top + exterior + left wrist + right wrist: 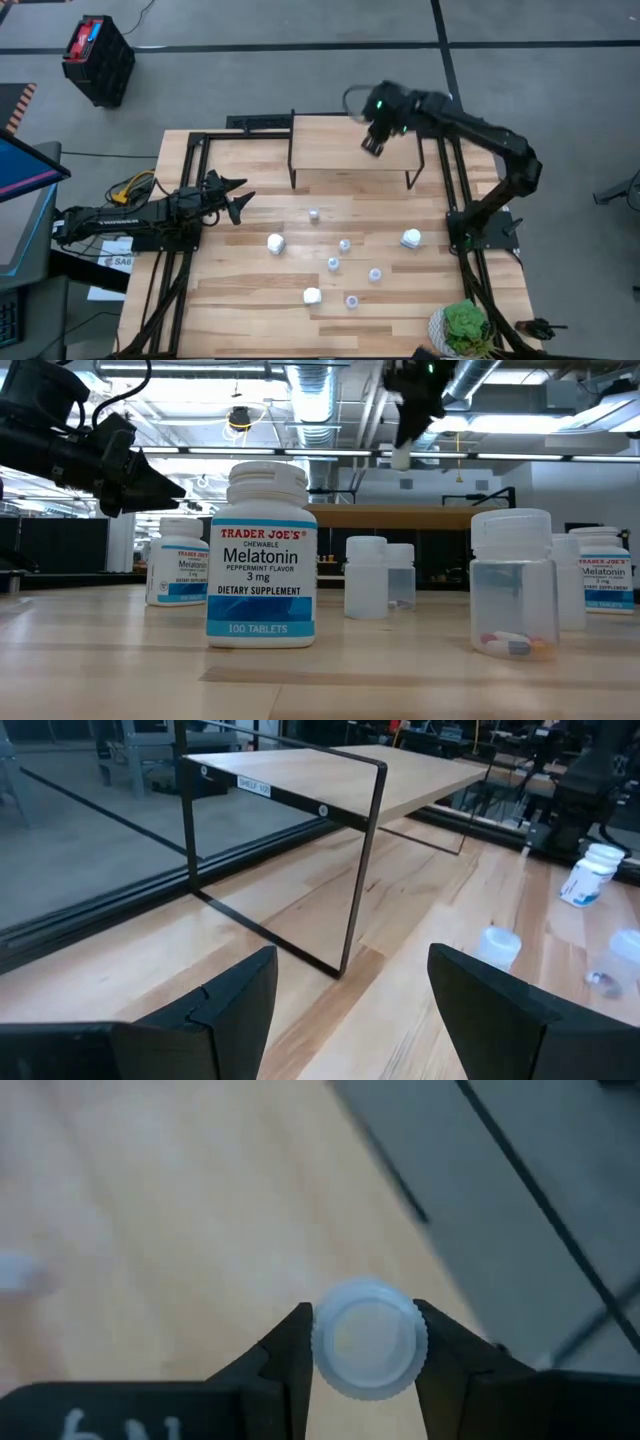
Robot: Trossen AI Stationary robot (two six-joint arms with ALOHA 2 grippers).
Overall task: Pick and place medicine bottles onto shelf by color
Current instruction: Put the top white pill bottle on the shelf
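Clamping a small translucent ribbed-cap medicine bottle (368, 1337) between its two dark fingers, our right gripper (374, 143) hangs above the right end of the low light-wood shelf (330, 145), while our left gripper (238, 196) waits spread wide near the table's left edge.

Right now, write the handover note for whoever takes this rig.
Right pincer: above the shelf, shut on a clear bottle, held by its cap.
Left pincer: open, empty, waiting at the table's left, facing the shelf.
Shelf top shows no bottles.
Left: eight bottles on the table, three white ones and five small clear ones. Sort all by color.
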